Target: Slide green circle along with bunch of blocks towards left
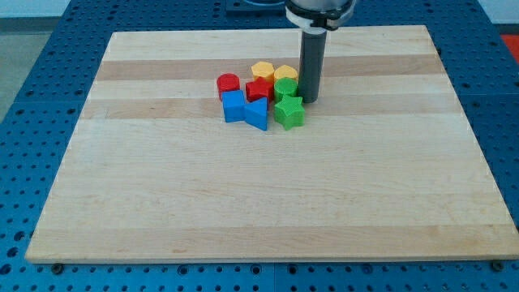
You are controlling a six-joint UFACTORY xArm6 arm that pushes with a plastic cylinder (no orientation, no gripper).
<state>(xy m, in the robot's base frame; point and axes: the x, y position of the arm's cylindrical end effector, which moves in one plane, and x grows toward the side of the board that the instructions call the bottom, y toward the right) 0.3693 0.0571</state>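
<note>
Entry, single camera view. The pale wooden counter (268, 203) is lying on a blue perforated base (32, 97); its near half is carrying nothing I can log.

Working from the view's bottom upward, the cluster is sitting a little above the board's middle. Nearest are the blue triangular block (257, 113) and the blue angular block (233, 106), touching each other, with the green star-shaped block (289, 112) just beside them on the view's right.

Behind these, the red block of unclear shape (259, 89) is sitting in the middle of the bunch, and the red rounded block (229, 83) is standing at the cluster's left edge. The green circle block (285, 88) is resting directly behind the green star, at the cluster's right side, touching or nearly touching its neighbours.

Farthest back, the yellow hexagon-like block (263, 70) and a second yellow block (285, 73) are sitting side by side.

The dark straight rod is coming down from the view's top; my tip (310, 100) is standing just to the right of the green circle, seemingly in contact with it, and just above-right of the green star.

Claw state: there is no claw on this arm, only the rod, so nothing is being pinched
</note>
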